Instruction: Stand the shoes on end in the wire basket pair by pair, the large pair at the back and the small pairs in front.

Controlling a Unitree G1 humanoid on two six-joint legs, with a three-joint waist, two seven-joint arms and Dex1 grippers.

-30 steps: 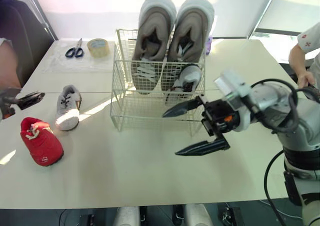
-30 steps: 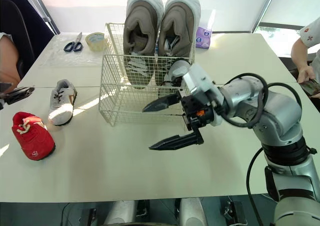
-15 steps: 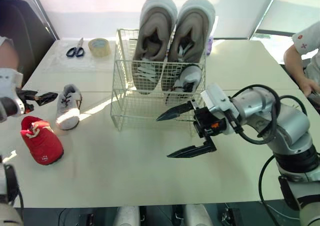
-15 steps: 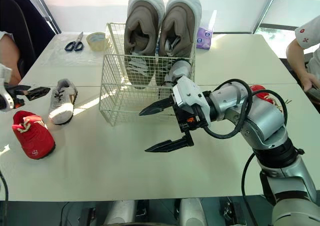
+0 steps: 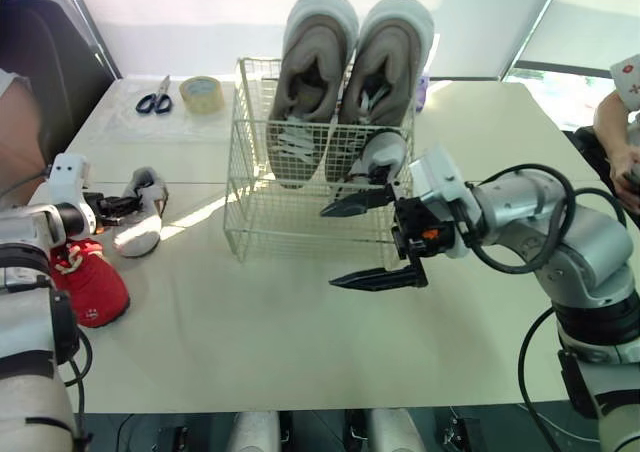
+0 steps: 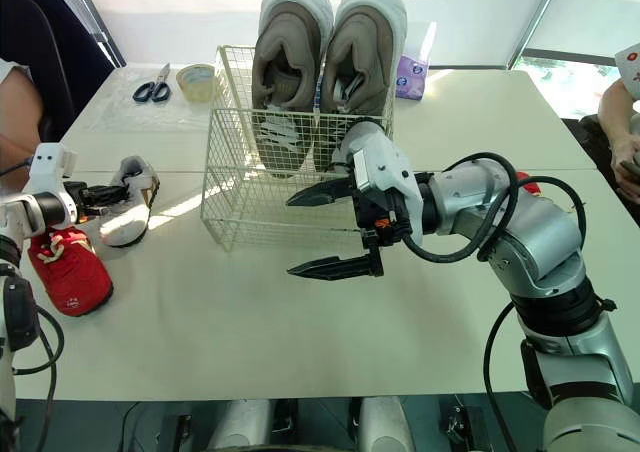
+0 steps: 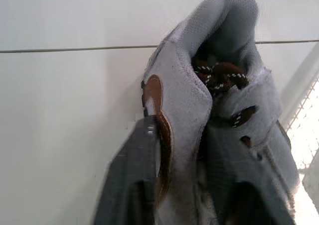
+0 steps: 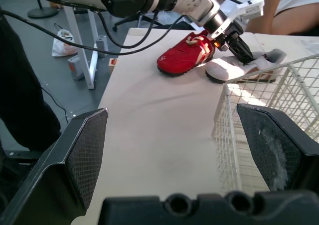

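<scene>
The wire basket [image 5: 300,234] holds the large grey pair [image 5: 350,72] on end at the back. One small grey shoe [image 5: 378,157] stands in front of that pair. Its mate, the small grey shoe [image 5: 142,230], lies left of the basket. My left gripper [image 5: 128,206] is closing on that shoe's side. A red shoe [image 5: 96,288] lies just in front of it. My right gripper [image 5: 330,248] hangs open in front of the basket, holding nothing. Another red shoe [image 6: 522,180] peeks out behind my right arm.
Scissors [image 5: 155,100] and a roll of tape [image 5: 203,92] lie at the back left. A purple packet [image 6: 410,74] sits behind the basket. One person sits at the left edge [image 5: 15,112]; another's arm [image 5: 618,122] is at the right.
My left gripper has moved right onto the loose grey shoe's side and is closing on it. The right gripper has drifted a little, staying open in front of the basket.
</scene>
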